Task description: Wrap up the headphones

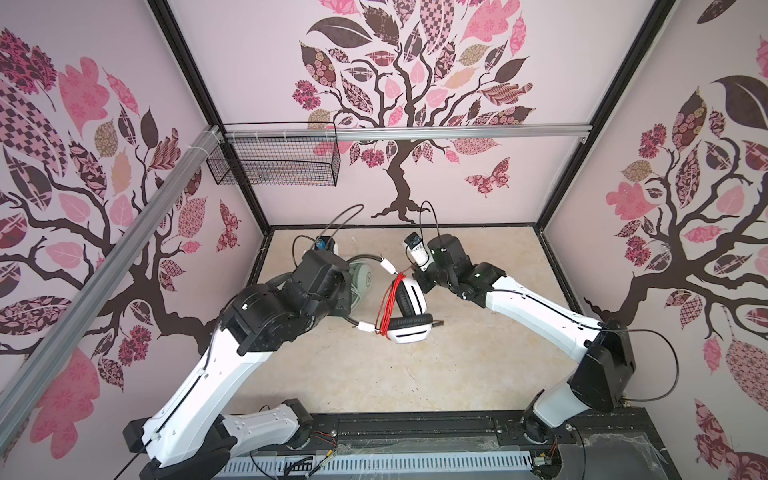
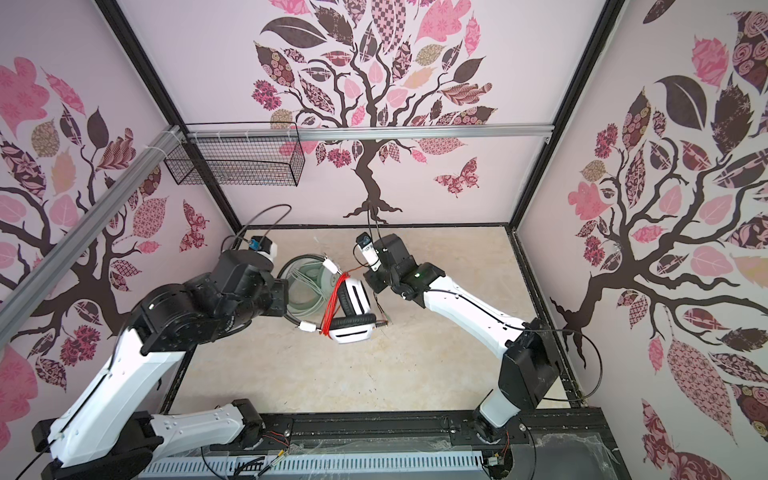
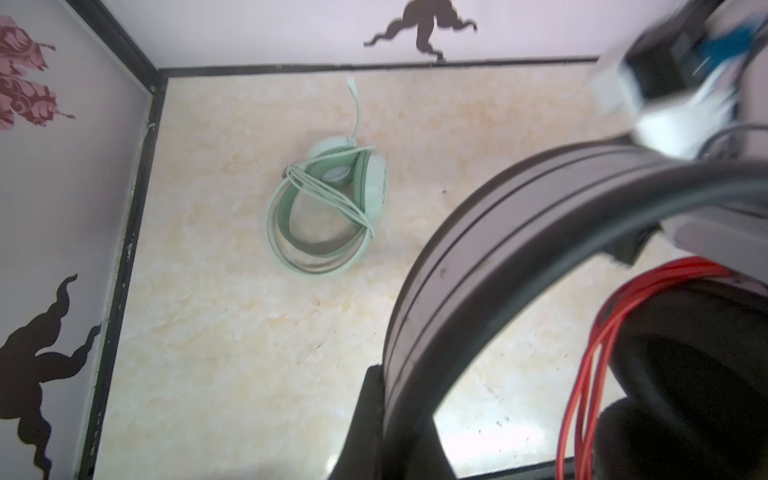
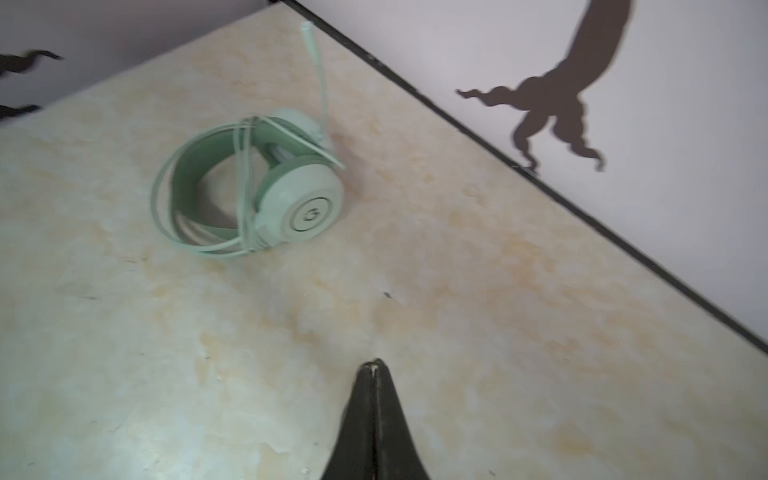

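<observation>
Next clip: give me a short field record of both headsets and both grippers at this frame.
mint-green headset: lying on the table, pale green cable wound around it
white-and-black headset: held by its band, red cable looped across it
left gripper: shut on the white-and-black headset's band
right gripper: shut, holding the red cable

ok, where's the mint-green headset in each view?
Top view: mint-green headset left of centre, mostly hidden behind the left arm.
Top view: left of centre, more exposed, beside the white-and-black headset.
Left wrist: on the bare table, boom toward the back wall; headset.
Right wrist: same, earcup face showing.
Shared landmark: tree-root decal on the back wall.
</observation>
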{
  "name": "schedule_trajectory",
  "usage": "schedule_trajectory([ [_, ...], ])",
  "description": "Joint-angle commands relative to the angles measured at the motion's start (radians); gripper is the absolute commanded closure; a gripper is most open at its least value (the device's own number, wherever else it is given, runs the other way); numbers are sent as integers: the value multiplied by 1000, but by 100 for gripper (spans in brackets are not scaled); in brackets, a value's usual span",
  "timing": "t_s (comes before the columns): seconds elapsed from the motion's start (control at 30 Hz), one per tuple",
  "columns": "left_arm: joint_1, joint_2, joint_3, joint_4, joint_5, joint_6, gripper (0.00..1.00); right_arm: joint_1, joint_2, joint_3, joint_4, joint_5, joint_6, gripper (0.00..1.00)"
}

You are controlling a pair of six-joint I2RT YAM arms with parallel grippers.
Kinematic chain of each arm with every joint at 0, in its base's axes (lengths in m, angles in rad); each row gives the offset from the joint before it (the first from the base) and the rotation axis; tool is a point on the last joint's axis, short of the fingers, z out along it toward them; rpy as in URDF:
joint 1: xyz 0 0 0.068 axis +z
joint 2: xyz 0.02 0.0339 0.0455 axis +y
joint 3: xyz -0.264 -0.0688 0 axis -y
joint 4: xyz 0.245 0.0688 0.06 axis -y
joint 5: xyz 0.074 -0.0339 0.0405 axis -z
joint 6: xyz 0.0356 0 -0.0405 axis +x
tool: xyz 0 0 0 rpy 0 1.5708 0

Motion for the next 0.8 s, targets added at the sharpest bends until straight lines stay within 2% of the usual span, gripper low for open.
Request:
schedule_trajectory([
  [0.0, -4, 21, 164, 2, 13, -76, 100, -59, -43, -114, 310, -351, 149, 95],
  [0.07, -4, 43, 248, -4, 12, -76, 100, -65, -34, -172, 420, -416, 205, 91],
  [0.13, -5, 63, 294, 0, 14, -72, 100, -65, -4, -194, 484, -466, 242, 79],
  [0.2, -4, 81, 325, 9, 26, -69, 100, -66, 27, -199, 525, -488, 268, 53],
  [0.23, -5, 90, 340, 14, 32, -68, 100, -65, 44, -204, 551, -490, 280, 43],
  [0.3, -4, 102, 363, 24, 44, -63, 100, -65, 73, -212, 596, -494, 290, 35],
  [0.47, -4, 135, 437, 32, 36, -49, 100, -66, 151, -198, 656, -528, 333, 36],
  [0.77, -2, 193, 576, 44, -28, 4, 100, -65, 172, -303, 817, -606, 437, 53],
])
